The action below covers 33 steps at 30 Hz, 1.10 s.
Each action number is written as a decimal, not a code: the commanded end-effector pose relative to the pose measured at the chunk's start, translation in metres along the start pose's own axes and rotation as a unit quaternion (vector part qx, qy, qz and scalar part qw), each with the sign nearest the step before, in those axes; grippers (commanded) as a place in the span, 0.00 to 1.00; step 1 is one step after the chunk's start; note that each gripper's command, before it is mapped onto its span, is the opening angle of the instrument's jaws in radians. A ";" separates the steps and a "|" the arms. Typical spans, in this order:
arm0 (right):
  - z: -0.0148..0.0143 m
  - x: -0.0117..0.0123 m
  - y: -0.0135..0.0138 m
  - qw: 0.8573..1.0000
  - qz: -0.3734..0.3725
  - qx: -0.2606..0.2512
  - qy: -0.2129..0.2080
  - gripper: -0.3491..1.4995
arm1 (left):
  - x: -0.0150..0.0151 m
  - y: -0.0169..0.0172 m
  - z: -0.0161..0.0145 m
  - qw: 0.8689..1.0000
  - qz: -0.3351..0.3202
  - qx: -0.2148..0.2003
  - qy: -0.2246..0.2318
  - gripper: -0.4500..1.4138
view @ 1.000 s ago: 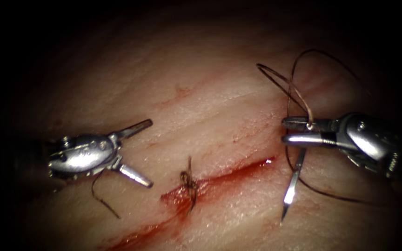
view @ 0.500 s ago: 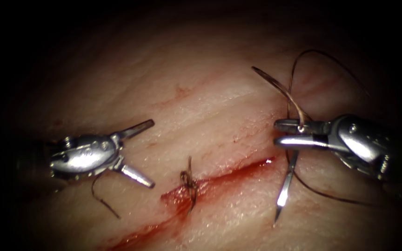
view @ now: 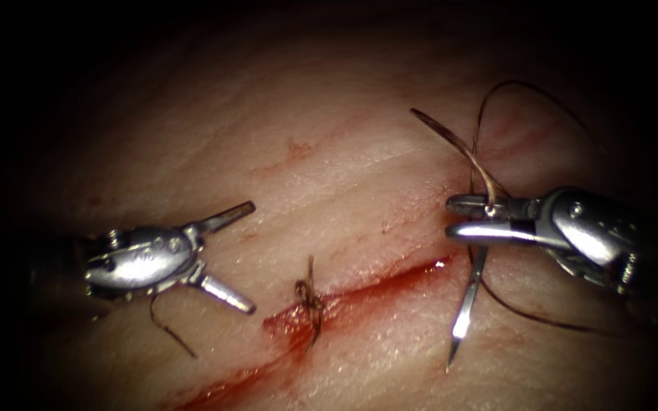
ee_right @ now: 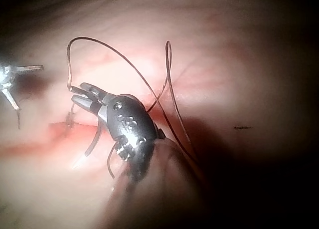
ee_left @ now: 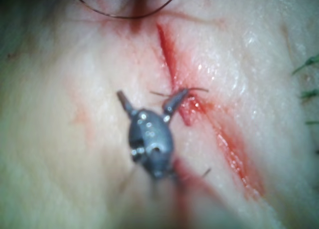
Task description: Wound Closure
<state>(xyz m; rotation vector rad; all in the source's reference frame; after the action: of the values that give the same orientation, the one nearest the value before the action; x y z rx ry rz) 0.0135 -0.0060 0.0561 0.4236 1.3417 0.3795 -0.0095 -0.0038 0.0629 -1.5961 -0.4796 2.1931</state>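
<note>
Over the last second the right tool had slid a little toward the picture's left, carrying the needle with it, so that the needle's point ended up slightly nearer the cut; the left tool had barely shifted. The right tool's jaws were closed on the needle near its swaged end, where the thread joins, and the needle hung down from them, point lowermost, clear of the tissue and over the right end of the cut. From the jaws the thread rose in a loop above the tool, and another strand curved away beneath it toward the picture's right. The right wrist view showed the same grip, with the right tool clamped and the needle trailing below it.

The left tool's jaws were spread wide and held nothing; it hovered over the tissue on the left of the cut, near a short cut end of thread lying on the surface. A knotted stitch sat across the cut, between the two tools, with red fluid lining the wound. In the left wrist view the left tool stood with one open jaw just beside the stitch.
</note>
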 end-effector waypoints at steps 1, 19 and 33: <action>0.0007 -0.0007 -0.0001 1.000 0.001 0.002 0.001 0.00 | -0.0005 0.0000 0.0007 1.000 -0.001 -0.001 0.000 0.84; 0.0003 -0.0008 -0.0007 1.000 -0.009 0.002 -0.002 0.00 | -0.0007 -0.0001 0.0008 1.000 0.000 -0.003 -0.004 0.85; -0.0002 -0.0009 -0.0004 1.000 -0.009 0.001 -0.003 0.00 | -0.0008 -0.0001 0.0008 1.000 0.000 -0.004 -0.005 0.85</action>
<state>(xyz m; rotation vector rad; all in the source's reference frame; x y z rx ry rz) 0.0125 -0.0063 0.0558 0.4099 1.3373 0.3626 -0.0094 -0.0037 0.0632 -1.5913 -0.4881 2.2037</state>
